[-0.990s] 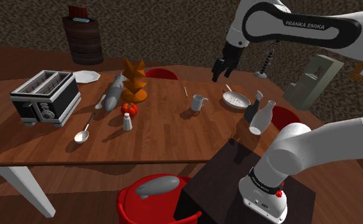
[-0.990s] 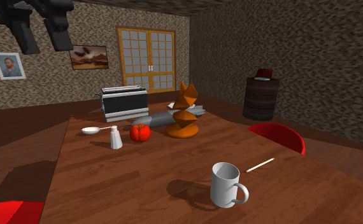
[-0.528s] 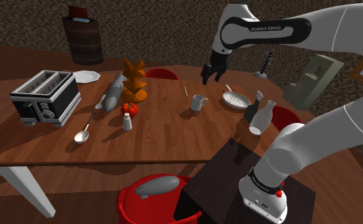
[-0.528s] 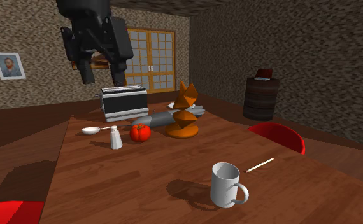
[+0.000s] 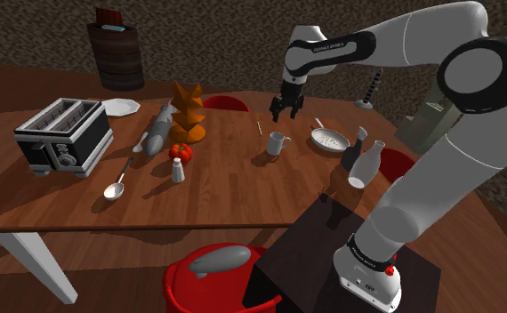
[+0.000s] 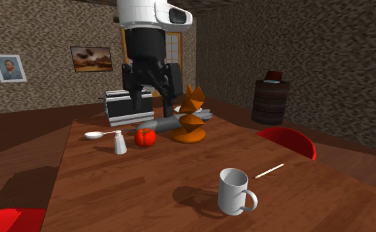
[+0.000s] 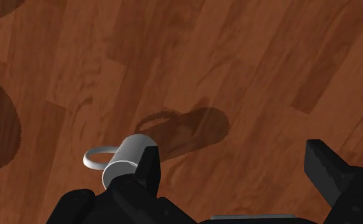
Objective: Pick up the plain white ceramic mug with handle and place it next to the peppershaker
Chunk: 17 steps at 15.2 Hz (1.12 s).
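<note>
White mug point(image 5: 278, 142) stands upright on the wooden counter point(image 5: 225, 191), well apart from the pepper shaker point(image 5: 178, 171), with the hand point(image 5: 285, 112) above it pointing down, fingers spread, gripping nothing, mug beside one finger, arm point(image 5: 421, 36) arched high from the stand point(image 5: 301, 253).

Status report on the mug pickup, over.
Gripper open, empty, above the table. Mug upright, untouched, off-centre beneath it. Nothing seen between them.
</note>
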Motion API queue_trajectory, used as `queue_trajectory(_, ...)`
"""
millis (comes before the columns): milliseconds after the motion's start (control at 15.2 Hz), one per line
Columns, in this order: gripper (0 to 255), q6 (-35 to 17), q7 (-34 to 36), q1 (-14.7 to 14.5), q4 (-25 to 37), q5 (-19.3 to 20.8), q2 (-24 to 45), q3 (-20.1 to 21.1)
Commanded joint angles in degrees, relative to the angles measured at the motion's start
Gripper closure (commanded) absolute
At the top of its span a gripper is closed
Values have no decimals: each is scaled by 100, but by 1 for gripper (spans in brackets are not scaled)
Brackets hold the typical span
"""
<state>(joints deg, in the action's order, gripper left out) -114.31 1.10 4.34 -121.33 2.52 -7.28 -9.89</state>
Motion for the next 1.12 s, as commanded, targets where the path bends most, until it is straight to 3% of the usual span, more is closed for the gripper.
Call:
queue_trajectory(0, 0, -102, -78, 59, 284, -87, 484, -92)
queue_trajectory(528, 0, -179, -281, 353, 1629, -520, 2324, -272)
queue_trajectory(1056, 0, 159, -358, 816, 3469, -921, 4249, -291)
